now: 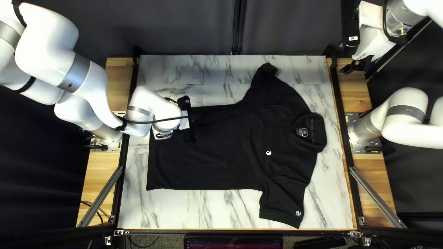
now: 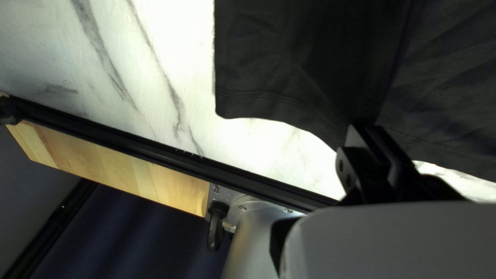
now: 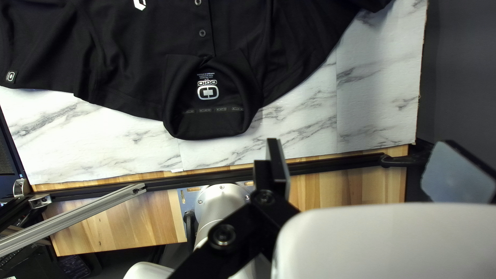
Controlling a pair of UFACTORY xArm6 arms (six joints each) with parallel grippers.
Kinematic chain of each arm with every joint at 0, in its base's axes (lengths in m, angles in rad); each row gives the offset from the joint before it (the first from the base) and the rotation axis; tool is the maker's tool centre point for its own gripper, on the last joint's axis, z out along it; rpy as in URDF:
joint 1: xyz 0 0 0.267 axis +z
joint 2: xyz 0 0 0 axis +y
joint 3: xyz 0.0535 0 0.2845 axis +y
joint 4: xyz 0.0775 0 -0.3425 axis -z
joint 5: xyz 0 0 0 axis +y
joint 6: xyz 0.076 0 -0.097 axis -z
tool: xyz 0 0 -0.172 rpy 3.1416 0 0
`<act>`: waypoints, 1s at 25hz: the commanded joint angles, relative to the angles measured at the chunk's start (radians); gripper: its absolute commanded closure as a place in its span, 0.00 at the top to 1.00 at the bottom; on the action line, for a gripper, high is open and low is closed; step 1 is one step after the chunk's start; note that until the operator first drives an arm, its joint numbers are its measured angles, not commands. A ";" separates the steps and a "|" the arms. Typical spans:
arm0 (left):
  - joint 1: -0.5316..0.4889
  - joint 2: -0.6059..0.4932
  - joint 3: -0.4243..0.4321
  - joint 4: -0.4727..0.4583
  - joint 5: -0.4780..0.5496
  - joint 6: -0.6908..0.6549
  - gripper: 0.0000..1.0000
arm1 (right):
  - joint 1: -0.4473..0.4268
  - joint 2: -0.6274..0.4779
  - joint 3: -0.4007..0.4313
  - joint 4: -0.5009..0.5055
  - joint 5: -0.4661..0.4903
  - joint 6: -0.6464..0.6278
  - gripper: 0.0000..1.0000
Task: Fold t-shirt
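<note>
In the top left view my left gripper (image 1: 193, 137) is over the body of the black t-shirt (image 1: 221, 152), inward from its hem. The shirt lies spread, collar toward the table's right edge, one sleeve toward the near edge and the other toward the far edge. My arm hides part of the hem. In the left wrist view my left gripper (image 2: 373, 137) has its fingers close together on the shirt (image 2: 310, 57), a crease running from the tips. My right gripper (image 1: 355, 67) is up at the far right corner; in the right wrist view the gripper (image 3: 361, 155) is open and empty, off the collar (image 3: 212, 121).
The marble-patterned table top (image 1: 221, 210) shows around the shirt. Black rails (image 1: 340, 106) run along both side edges, with wooden boards (image 1: 364, 170) beyond them. Silver struts (image 1: 376, 196) slant at the near corners. A dark curtain (image 1: 286, 27) hangs behind the far edge.
</note>
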 commanded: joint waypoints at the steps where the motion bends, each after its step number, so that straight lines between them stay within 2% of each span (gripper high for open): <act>1: 0.006 -0.031 -0.024 0.013 0.063 0.031 0.00 | 0.000 0.000 0.000 0.000 0.000 0.000 1.00; 6: 0.015 -0.074 -0.035 0.033 0.131 0.044 0.00 | 0.000 0.000 0.000 0.000 0.000 0.000 1.00; 10: -0.022 -0.089 0.017 0.026 0.104 0.022 0.00 | 0.000 0.000 0.000 0.000 0.000 0.000 1.00; 14: -0.069 -0.048 0.028 0.011 0.056 0.023 0.00 | 0.000 0.000 0.000 0.000 0.000 0.000 1.00; 22: -0.140 0.084 -0.012 -0.014 -0.029 0.102 0.01 | 0.000 0.000 0.000 0.000 0.000 0.000 1.00; 23: -0.143 0.092 -0.012 -0.019 -0.037 0.122 0.07 | 0.000 0.000 0.000 0.000 0.000 0.000 1.00; 24: -0.143 0.095 -0.012 -0.021 -0.040 0.135 0.61 | 0.000 0.000 0.000 0.000 0.000 0.000 1.00; 25: -0.146 0.099 -0.016 -0.029 -0.041 0.164 0.92 | 0.000 0.000 0.000 0.000 0.000 0.000 1.00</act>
